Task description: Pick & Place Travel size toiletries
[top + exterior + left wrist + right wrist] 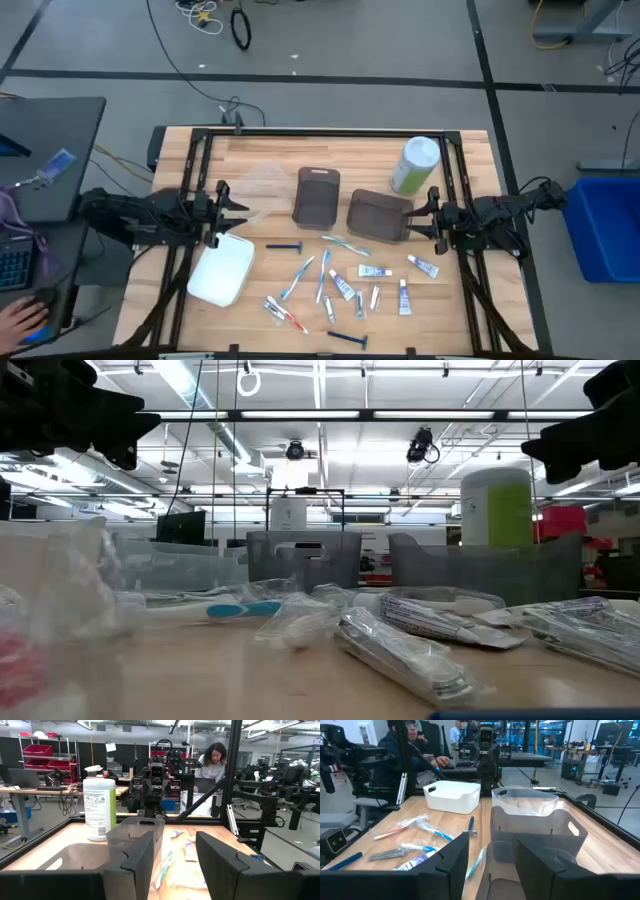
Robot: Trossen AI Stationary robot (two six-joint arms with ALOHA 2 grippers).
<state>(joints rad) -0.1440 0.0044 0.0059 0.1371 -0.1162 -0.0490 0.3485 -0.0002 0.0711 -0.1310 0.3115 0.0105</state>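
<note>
A: Right now both arms are hanging back at the table's edges. The left gripper (232, 212) is hovering at the left side, just beside the white tub (223, 270), its fingers (134, 865) standing spread with nothing between them.

B: And the other one?

A: The right gripper (422, 214) is sitting at the right side, close to the nearer dark bin (378, 215), fingers (451, 859) likewise parted and empty. A second dark bin (317, 194) is standing to its left, and a green canister (414, 165) is standing farther back.

B: Where are the travel size toiletries (335, 285) lying?

A: Scattered loose on the near half of the wooden table (270, 150), between the two arms: small tubes, slim toothbrushes, a dark razor (286, 246) near the tub, another razor (347, 339) at the near edge. None is sitting in the bins yet, as far as I can tell.

B: So what is worrying you?

A: They are lying crowded and crossing one another in the middle. I am thinking a descending finger might be landing on a neighbour and flicking it aside, or pinching two at once. The wrapped ones are looking slippery, so a shallow grip could be letting one slide out. And the right gripper is starting so close to its bin that a careless swing might be nudging the wall.
</note>
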